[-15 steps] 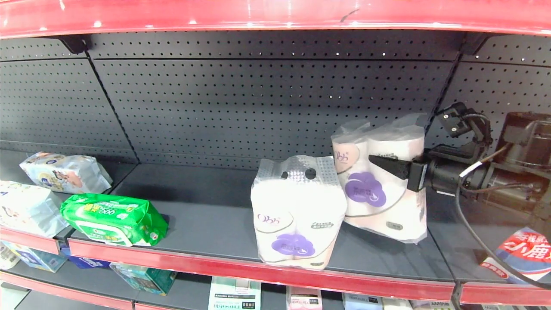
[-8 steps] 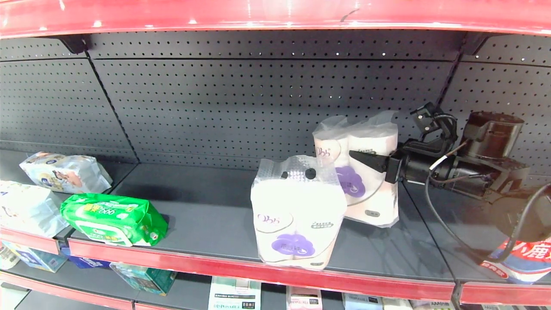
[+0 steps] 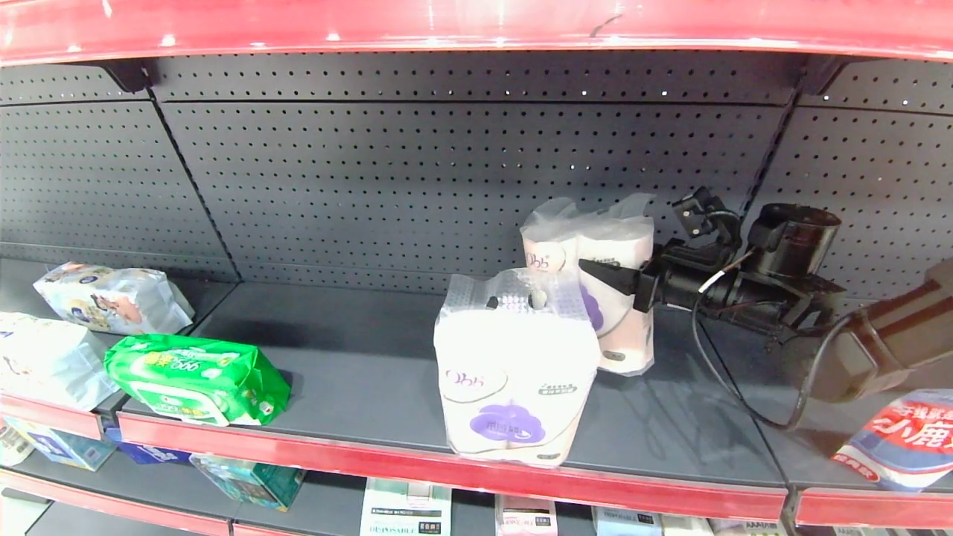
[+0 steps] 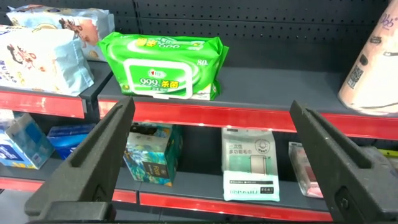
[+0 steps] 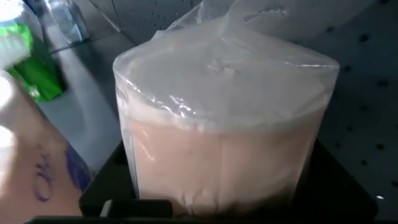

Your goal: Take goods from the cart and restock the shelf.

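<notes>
Two clear-wrapped toilet roll packs with purple print are in the dark shelf. One pack (image 3: 514,372) stands at the front edge. The second pack (image 3: 573,246) is just behind it to the right, upright, its lower end still above the board. My right gripper (image 3: 618,279) comes in from the right and is shut on this second pack (image 5: 224,124), with its black fingers (image 5: 118,193) on both sides. My left gripper (image 4: 217,162) is open with nothing in it, in front of the shelf's red edge, below the green wipes pack (image 4: 165,65).
A green wipes pack (image 3: 197,376) lies at the front left, with tissue packs (image 3: 112,298) farther left. A red and white pack (image 3: 901,439) sits at the far right. The pegboard wall (image 3: 447,179) closes the back. Bare board lies between the wipes and the rolls.
My right gripper has carried the second toilet roll pack leftward and deeper into the shelf, to behind the front pack. The front pack and the wipes have not moved.
</notes>
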